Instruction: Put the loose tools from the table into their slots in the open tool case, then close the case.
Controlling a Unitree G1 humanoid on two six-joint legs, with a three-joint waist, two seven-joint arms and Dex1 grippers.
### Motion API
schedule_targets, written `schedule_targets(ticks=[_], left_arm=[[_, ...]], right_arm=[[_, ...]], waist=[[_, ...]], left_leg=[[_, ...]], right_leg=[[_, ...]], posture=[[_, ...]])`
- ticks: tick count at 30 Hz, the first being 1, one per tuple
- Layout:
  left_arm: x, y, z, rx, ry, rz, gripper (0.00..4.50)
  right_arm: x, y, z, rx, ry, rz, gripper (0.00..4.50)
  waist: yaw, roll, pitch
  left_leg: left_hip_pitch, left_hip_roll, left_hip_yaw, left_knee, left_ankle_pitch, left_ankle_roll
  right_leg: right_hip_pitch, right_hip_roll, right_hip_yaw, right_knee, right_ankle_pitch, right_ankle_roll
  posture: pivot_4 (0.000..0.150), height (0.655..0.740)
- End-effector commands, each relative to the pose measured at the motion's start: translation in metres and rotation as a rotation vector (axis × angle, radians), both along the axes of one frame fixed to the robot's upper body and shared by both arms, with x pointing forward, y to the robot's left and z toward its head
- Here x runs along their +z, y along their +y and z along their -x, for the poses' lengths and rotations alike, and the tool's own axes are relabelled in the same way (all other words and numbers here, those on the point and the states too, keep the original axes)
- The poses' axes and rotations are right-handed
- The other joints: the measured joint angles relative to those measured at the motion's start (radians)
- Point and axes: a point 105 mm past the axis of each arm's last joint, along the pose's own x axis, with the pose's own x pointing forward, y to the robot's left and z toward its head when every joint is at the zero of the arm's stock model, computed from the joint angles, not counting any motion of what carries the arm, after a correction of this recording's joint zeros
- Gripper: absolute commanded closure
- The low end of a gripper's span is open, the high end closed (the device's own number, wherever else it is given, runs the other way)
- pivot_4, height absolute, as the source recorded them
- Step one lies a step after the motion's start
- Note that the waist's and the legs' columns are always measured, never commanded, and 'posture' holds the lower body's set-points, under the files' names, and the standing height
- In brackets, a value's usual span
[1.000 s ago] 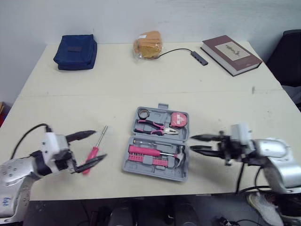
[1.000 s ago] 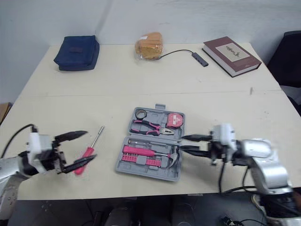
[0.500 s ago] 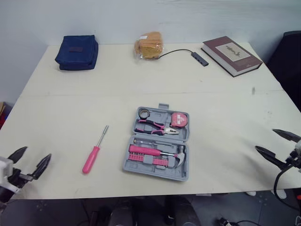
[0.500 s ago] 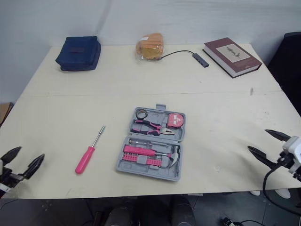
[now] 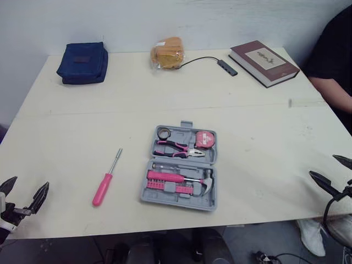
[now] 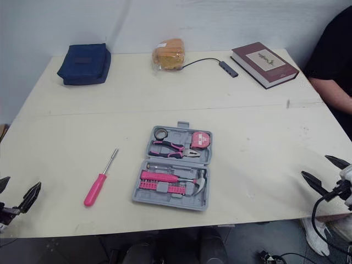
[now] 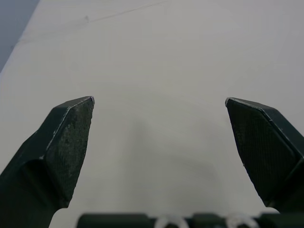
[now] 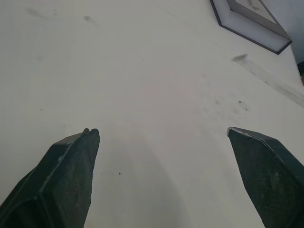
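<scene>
Table (image 5: 264, 132) edge: L gripper (image 5: 27, 184) & R gripper (image 5: 324, 166) gape wide, empty; screwdriver (image 5: 104, 187) sits well ahead-right of L, so a glancing fingertip could roll it away.

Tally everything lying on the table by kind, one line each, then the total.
screwdriver, pink handle, loose: 1
tool case, grey, open: 1
pouch, navy: 1
book, maroon: 1
bagged bread: 1
USB hub with cable: 1
Total: 6
</scene>
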Motion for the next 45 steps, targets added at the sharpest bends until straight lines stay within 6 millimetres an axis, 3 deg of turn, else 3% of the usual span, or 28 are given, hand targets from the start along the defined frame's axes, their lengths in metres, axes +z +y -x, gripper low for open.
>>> schedule_targets(ticks=[1,8,14,18,22,25,36,41,45], left_arm=[[0.022,-0.028,-0.010,-0.130,-0.045,-0.015,0.00],[0.027,-0.062,-0.008,-0.195,0.022,0.019,0.00],[0.009,-0.092,0.000,-0.286,0.170,0.078,0.00],[0.004,-0.100,0.001,-0.265,0.222,0.097,0.00],[-0.006,-0.118,-0.004,-0.274,0.272,0.122,0.00],[-0.008,-0.132,-0.009,-0.305,0.282,0.136,0.00],[-0.027,-0.149,-0.024,-0.293,0.390,0.143,0.00],[-0.031,-0.153,-0.027,-0.312,0.412,0.133,1.51],[-0.033,-0.153,-0.027,-0.311,0.425,0.135,3.27]], right_arm=[[0.013,0.034,-0.019,0.159,-0.089,-0.053,0.03],[0.024,0.106,-0.019,0.510,-0.136,-0.117,0.03],[0.036,0.155,-0.017,0.683,-0.165,-0.134,0.03],[0.047,0.180,-0.014,0.771,-0.192,-0.157,0.03],[0.052,0.216,0.003,0.937,-0.170,-0.181,0.03],[0.057,0.227,0.009,0.978,-0.162,-0.190,0.03],[0.067,0.247,0.028,1.088,-0.139,-0.178,0.03],[0.067,0.245,0.028,1.071,-0.129,-0.165,0.00],[0.067,0.243,0.029,1.061,-0.125,-0.161,0.00]], waist=[[-0.002,-0.001,0.000],[0.004,0.002,0.000],[0.007,0.002,0.000],[0.008,0.002,0.000],[0.014,0.002,-0.001],[0.023,0.002,-0.001],[0.030,0.002,-0.001],[0.030,0.002,-0.001],[0.030,0.002,-0.001]], left_leg=[[0.000,0.000,0.000,0.000,0.000,0.000],[-0.001,0.000,0.000,0.000,0.000,0.000],[0.000,-0.001,-0.001,0.001,0.000,0.000],[-0.001,-0.001,-0.001,0.000,0.000,0.000],[-0.001,-0.001,-0.001,0.000,0.000,0.000],[-0.001,-0.001,-0.001,0.001,0.000,0.000],[-0.001,-0.002,-0.001,0.001,0.001,0.001],[-0.001,-0.002,-0.001,0.001,0.001,0.002],[-0.001,-0.002,-0.001,0.001,0.001,0.002]], right_leg=[[0.000,0.000,0.000,0.000,0.000,0.000],[0.000,0.000,0.000,0.001,0.000,0.000],[0.000,0.000,0.000,0.002,0.000,0.000],[0.000,0.001,0.000,0.002,0.000,-0.001],[-0.001,0.000,0.000,0.002,0.000,-0.001],[-0.001,0.001,0.000,0.002,0.000,-0.001],[-0.001,0.002,0.000,0.002,0.000,-0.001],[-0.001,0.002,0.000,0.002,0.000,-0.001],[-0.001,0.002,0.000,0.002,0.000,-0.001]], posture=[[0.150,0.7400],[0.150,0.7400],[0.150,0.7400],[0.150,0.7400],[0.150,0.7400],[0.150,0.7400],[0.150,0.7400],[0.150,0.7400],[0.150,0.7400]])
